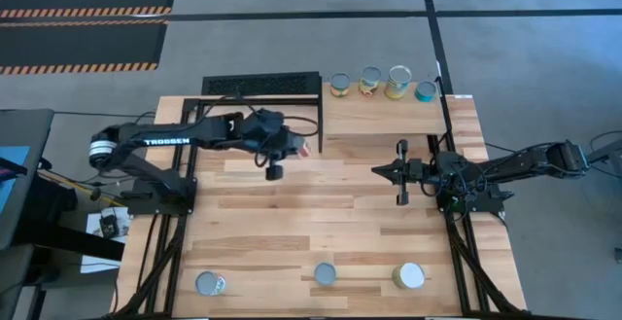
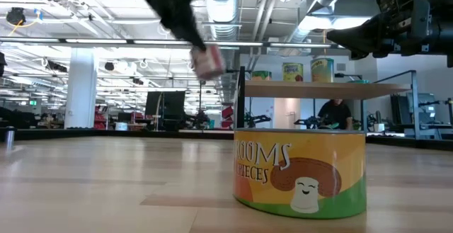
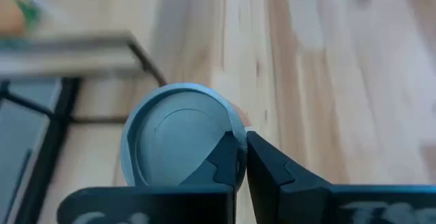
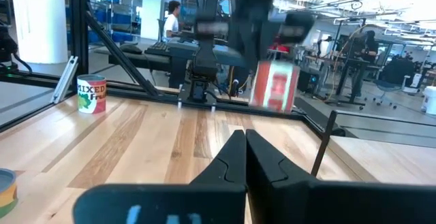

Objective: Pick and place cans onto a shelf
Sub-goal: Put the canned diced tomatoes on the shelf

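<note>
My left gripper (image 1: 294, 149) is shut on a red-and-white can (image 1: 304, 148), held in the air over the table's middle, just near of the shelf's left end. The can's silvery top (image 3: 178, 142) shows left of centre in the left wrist view. The shelf (image 1: 389, 116) of light planks lies at the far right, with several cans (image 1: 369, 80) standing along its far edge. Three more cans (image 1: 325, 274) stand near the table's front edge. My right gripper (image 1: 381, 171) is shut and empty at the right, pointing toward the table's left. My left gripper pinches the can's top rim (image 3: 235, 123) between its two fingers: one finger (image 3: 221, 161) lies on the lid inside the rim, the other (image 3: 272, 169) outside on the wall. The fingers slant down from the table's left. The can (image 2: 207, 61) hangs tilted, clear of the table.
A black perforated rack (image 1: 262, 85) stands left of the shelf at the far edge. A yellow mushroom can (image 2: 301, 173) stands close to the low camera. A thin black bar (image 1: 323, 116) edges the shelf's left end. Bare wood lies between the two arms.
</note>
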Action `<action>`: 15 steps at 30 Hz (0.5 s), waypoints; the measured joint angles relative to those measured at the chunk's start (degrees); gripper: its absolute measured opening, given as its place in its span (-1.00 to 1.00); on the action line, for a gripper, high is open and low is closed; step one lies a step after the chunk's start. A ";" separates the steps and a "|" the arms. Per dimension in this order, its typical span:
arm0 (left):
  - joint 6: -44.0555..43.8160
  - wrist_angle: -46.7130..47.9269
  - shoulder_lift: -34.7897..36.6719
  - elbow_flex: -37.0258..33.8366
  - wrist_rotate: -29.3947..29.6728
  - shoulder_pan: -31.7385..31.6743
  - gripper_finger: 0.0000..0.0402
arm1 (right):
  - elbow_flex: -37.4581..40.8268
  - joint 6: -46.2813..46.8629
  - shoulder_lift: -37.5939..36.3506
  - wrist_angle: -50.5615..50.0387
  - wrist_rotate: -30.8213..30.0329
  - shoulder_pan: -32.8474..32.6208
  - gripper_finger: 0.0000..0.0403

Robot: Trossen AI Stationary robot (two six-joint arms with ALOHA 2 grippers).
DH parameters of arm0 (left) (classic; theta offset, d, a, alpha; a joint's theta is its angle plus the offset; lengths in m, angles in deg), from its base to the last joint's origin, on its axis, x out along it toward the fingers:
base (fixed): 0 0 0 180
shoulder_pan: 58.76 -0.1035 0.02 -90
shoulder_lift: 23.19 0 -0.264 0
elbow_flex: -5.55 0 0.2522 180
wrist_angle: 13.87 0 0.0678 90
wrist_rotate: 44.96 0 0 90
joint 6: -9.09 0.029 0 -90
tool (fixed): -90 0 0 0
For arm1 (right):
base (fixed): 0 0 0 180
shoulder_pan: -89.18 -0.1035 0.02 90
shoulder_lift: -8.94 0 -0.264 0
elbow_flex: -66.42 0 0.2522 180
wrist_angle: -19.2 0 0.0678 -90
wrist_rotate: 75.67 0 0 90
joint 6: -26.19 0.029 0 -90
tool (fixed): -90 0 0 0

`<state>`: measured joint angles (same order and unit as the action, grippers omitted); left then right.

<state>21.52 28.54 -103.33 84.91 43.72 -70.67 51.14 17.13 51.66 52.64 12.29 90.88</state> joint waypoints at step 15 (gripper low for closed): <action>5.58 12.15 -27.45 41.23 3.21 -2.55 -1.00 | 0.02 0.13 0.00 -0.03 0.09 -0.05 -0.94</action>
<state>27.10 40.69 -130.78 126.14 46.93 -73.22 51.16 17.26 51.66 52.61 12.37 90.83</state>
